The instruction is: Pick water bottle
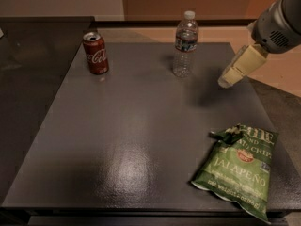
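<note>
Toward the far edge of the dark grey table (131, 126), a little right of its middle, the water bottle (185, 44) stood upright: clear and ribbed, with a white cap and a dark label band around its upper part. Nothing touched it. To its left, well apart and also near the far edge, 1 red Coca-Cola can (96, 53) stood upright with its opened top showing. The gripper (226, 80) hung in the air to the right of the bottle, near it but clearly apart, at about the height of the bottle's upper half. It was a pale cream piece slanting down and to the left from the grey rounded arm (280, 22), which entered from the upper right corner. Whether the gripper was spread wide or closed narrow could not be told from this angle, and it held nothing that showed. A soft dark shadow (207, 92) lay on the tabletop just below and left of its tip. At the near right corner, 1 green bag of jalapeño chips (237, 168) lay flat and crumpled, its lower end reaching the table's front edge, well away from both the bottle and the can. A second dark surface (28, 79) adjoined the table on the left.
</note>
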{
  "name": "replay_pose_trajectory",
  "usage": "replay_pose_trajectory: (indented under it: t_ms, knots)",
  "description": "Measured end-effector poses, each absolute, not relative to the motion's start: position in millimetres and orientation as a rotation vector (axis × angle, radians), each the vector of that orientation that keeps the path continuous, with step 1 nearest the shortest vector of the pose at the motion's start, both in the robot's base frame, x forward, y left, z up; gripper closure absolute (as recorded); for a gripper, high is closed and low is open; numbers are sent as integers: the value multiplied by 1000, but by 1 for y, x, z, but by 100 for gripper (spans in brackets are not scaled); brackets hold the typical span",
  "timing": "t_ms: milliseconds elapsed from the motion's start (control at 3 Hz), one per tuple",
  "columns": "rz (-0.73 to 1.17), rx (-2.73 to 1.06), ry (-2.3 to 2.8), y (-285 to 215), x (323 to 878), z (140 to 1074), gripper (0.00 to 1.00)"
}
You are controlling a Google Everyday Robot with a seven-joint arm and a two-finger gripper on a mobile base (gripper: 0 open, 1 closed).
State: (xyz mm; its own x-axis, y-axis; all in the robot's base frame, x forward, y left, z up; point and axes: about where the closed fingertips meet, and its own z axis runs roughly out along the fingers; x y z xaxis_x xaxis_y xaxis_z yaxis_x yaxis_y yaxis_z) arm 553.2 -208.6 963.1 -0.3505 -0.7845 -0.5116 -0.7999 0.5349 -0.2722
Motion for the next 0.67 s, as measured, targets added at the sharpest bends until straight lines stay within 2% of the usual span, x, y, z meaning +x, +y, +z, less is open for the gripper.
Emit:
replay_pose_trajectory:
  t_ms: [667]
  knots:
    - [170,-1162,2145,-193,616,947,0]
